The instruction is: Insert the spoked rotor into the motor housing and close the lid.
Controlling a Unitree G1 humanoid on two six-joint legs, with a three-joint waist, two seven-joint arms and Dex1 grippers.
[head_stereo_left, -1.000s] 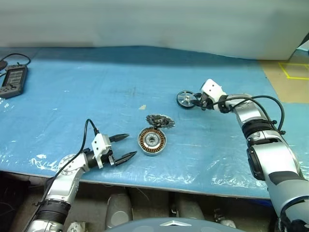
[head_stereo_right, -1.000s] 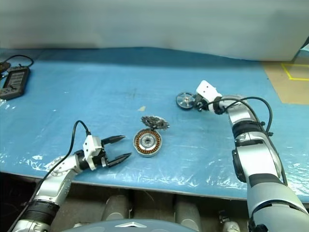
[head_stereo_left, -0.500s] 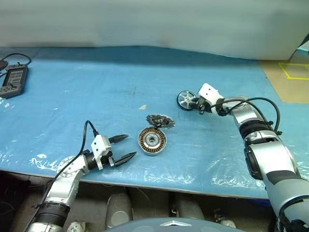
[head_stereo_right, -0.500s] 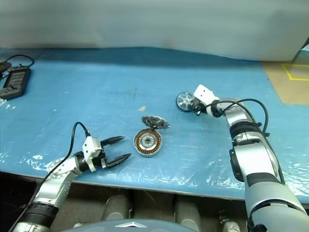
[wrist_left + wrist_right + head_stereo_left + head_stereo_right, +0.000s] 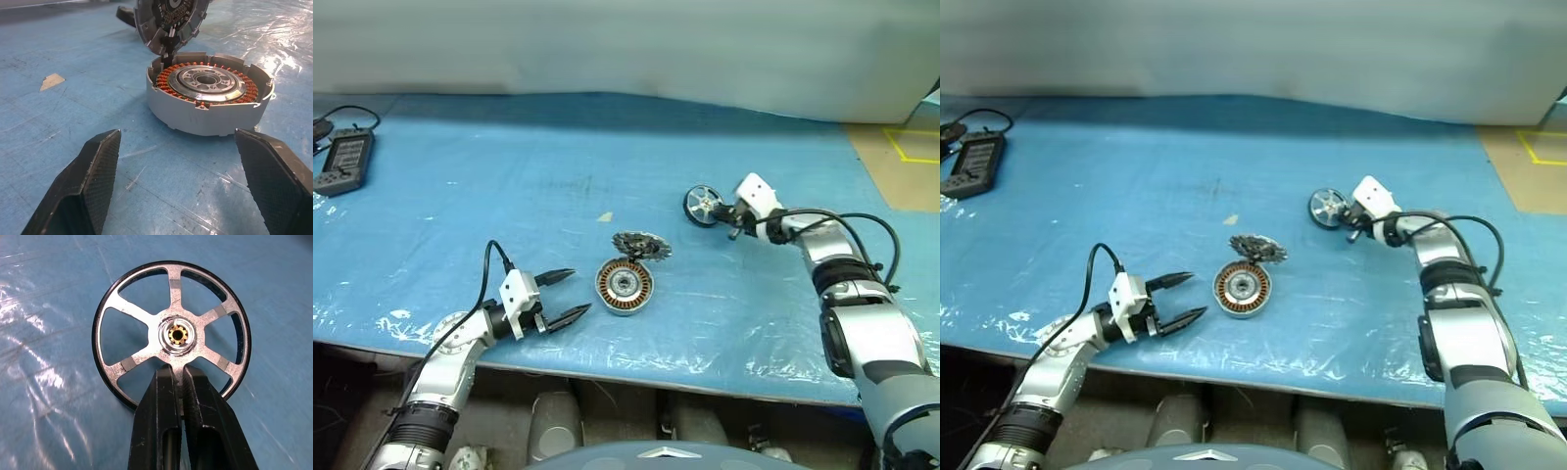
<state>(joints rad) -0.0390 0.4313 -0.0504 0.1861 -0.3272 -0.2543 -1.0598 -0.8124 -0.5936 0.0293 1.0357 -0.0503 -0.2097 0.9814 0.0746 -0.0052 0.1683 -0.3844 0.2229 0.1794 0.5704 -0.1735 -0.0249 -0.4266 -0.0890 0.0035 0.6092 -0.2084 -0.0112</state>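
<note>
Shiny six-spoke rotor [image 5: 171, 338] w/ brass hub — ribbed black jaws pinching rim

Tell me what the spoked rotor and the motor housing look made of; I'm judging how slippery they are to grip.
Spoked rotor: apparently bright polished metal, mirror-like spokes, brass-coloured hub insert, dark rim. Motor housing: seemingly matte grey metal shell, though plastic can't be excluded, with copper-coloured windings around a machined silver hub.
</note>
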